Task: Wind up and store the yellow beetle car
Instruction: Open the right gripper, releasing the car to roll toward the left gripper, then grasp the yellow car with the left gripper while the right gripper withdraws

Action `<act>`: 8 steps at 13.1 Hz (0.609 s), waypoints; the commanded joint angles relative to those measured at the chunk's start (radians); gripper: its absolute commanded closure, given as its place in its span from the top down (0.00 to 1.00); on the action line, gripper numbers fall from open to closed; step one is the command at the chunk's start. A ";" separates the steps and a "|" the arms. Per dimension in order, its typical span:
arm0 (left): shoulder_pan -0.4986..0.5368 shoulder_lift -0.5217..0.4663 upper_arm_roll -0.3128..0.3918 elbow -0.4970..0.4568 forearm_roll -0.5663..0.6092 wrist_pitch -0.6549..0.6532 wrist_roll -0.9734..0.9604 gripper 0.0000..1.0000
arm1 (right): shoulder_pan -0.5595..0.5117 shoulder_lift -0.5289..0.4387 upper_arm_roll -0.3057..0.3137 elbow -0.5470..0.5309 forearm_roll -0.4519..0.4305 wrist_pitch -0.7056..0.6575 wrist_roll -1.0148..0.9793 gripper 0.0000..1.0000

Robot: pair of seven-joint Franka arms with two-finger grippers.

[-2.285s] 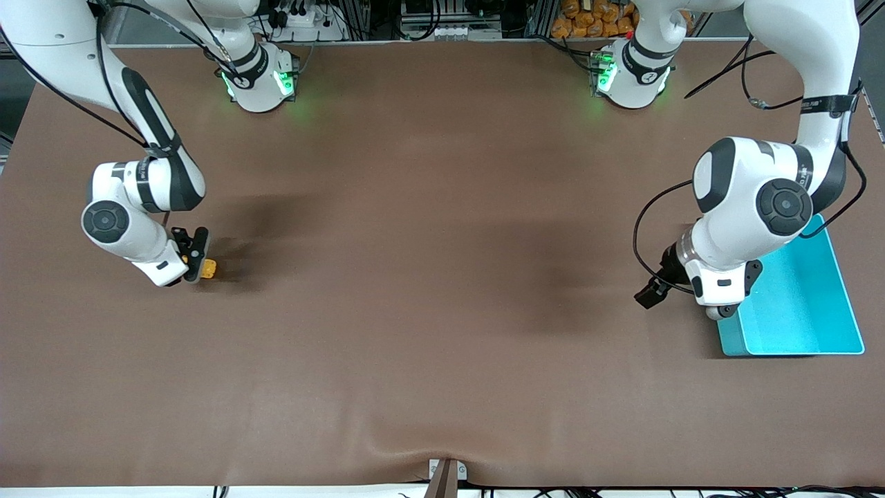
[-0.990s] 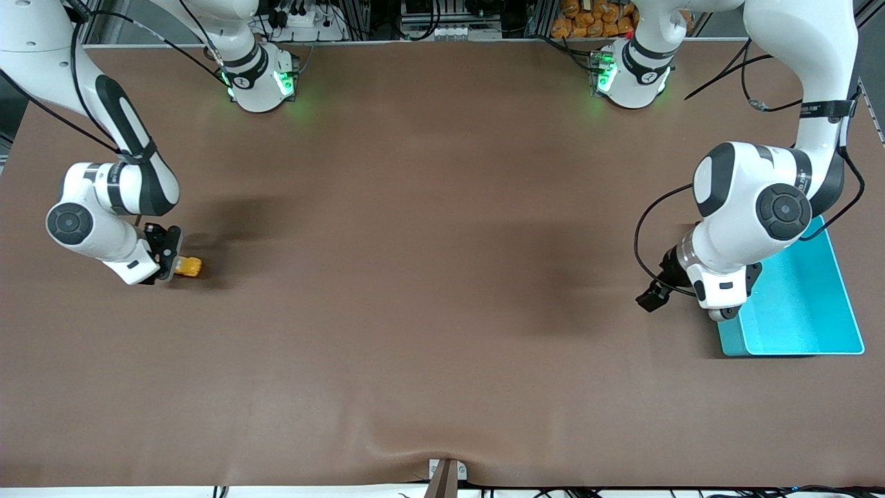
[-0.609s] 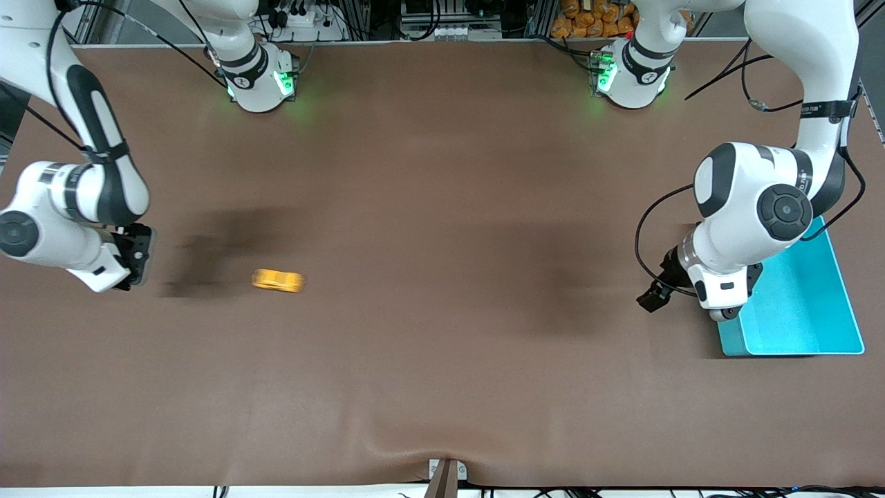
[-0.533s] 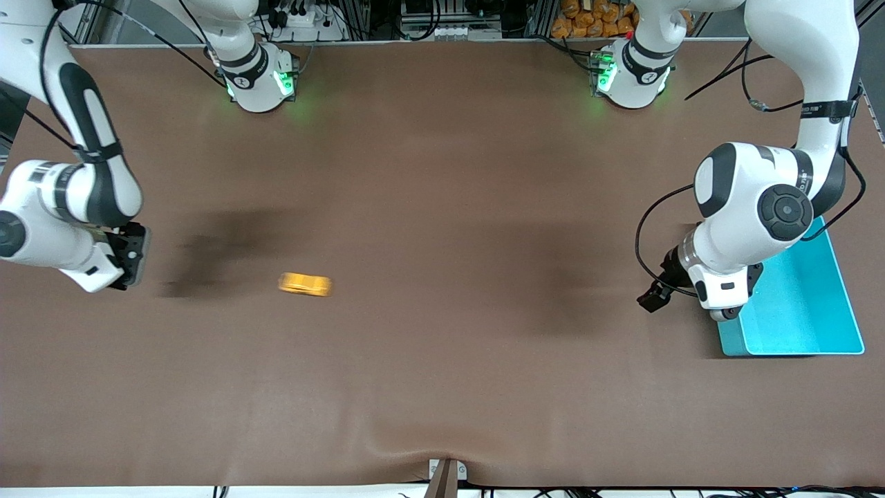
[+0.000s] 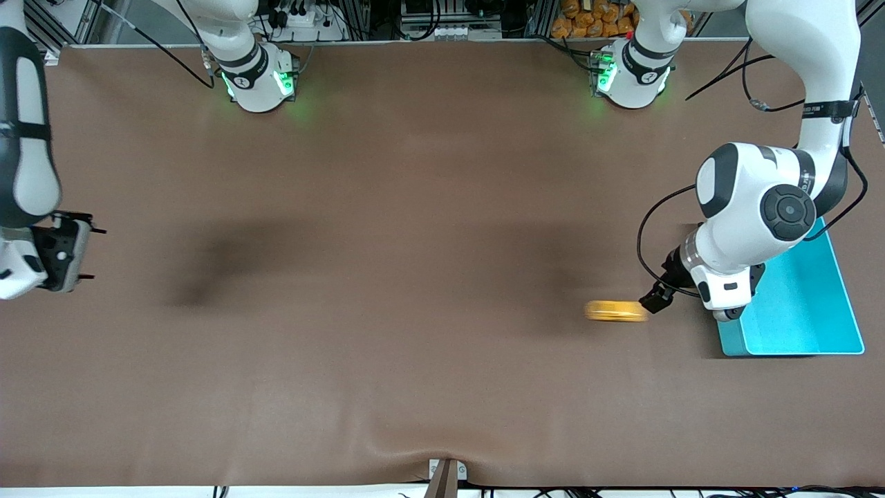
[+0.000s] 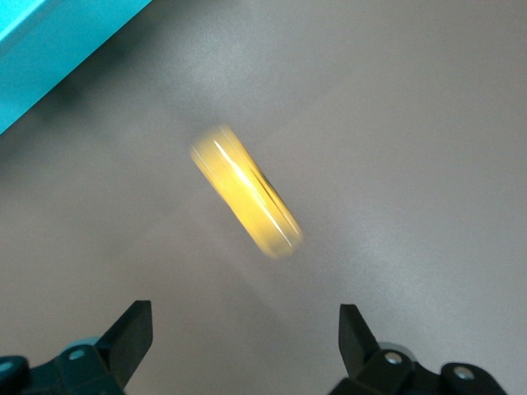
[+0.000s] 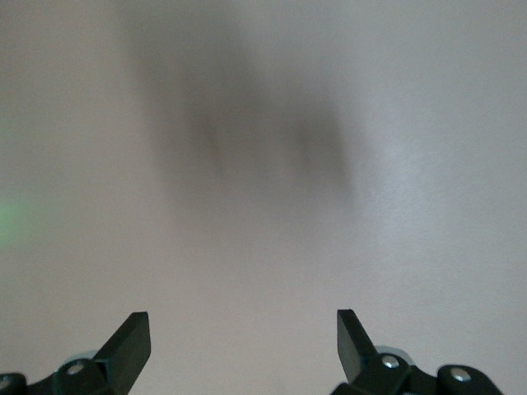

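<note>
The yellow beetle car is a motion-blurred streak on the brown table, right beside my left gripper and a short way from the turquoise bin. In the left wrist view the blurred car lies on the table ahead of the open, empty left gripper, with a corner of the bin in sight. My right gripper is raised over the table edge at the right arm's end. It is open and empty in the right wrist view, over bare table.
The bin stands at the left arm's end of the table, partly under the left arm's wrist. A small bracket sits at the table edge nearest the front camera.
The right gripper let go of the car and drew back toward its end of the table. The car rolled fast across the table to the left gripper. The left arm barely moved.
</note>
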 commanded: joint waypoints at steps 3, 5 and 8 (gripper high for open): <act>0.030 0.004 0.000 0.008 -0.036 0.009 -0.022 1.00 | 0.053 -0.044 0.007 0.147 0.083 -0.158 0.092 1.00; 0.062 0.005 0.002 0.007 -0.034 0.018 -0.071 1.00 | 0.073 -0.075 0.010 0.153 0.085 -0.158 0.152 1.00; 0.094 0.037 0.005 -0.001 -0.031 0.068 -0.170 1.00 | 0.110 -0.154 0.010 0.175 0.085 -0.160 0.302 1.00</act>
